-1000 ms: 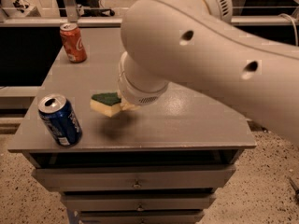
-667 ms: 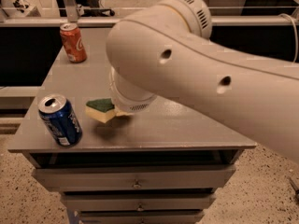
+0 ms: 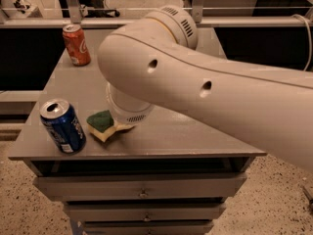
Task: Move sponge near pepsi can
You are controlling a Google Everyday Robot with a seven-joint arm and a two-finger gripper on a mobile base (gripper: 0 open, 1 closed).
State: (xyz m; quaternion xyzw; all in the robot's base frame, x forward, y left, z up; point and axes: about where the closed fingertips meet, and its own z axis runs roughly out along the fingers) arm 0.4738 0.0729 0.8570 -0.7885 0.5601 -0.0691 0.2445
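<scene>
Arm, thick and white, sweeps in from the lower right and covers much of the table. Its round wrist points down at the front left part of the grey top. This bulk is what blocks the view: the gripper sits below the wrist, right at the sponge, and is almost wholly hidden. Whether it is clenched on the sponge or released cannot be told.

A red-orange cola can stands upright at the far left corner, well apart from everything else. The pepsi can stands upright at the front left corner, its silver top opened. Under the top, drawers with small knobs run down the front. A pale rail crosses behind the table, a cable hangs at the right edge, and speckled floor shows below.

The sponge is just to the right of the pepsi can, near it, with a narrow strip of table showing between them. Its dark green scouring face is turned up and toward the camera. Pale yellow foam shows along its front and lower edge. Its right end disappears under the wrist, so only the left part of it can be seen. It looks slightly tilted, though whether it rests flat on the table cannot be told.
</scene>
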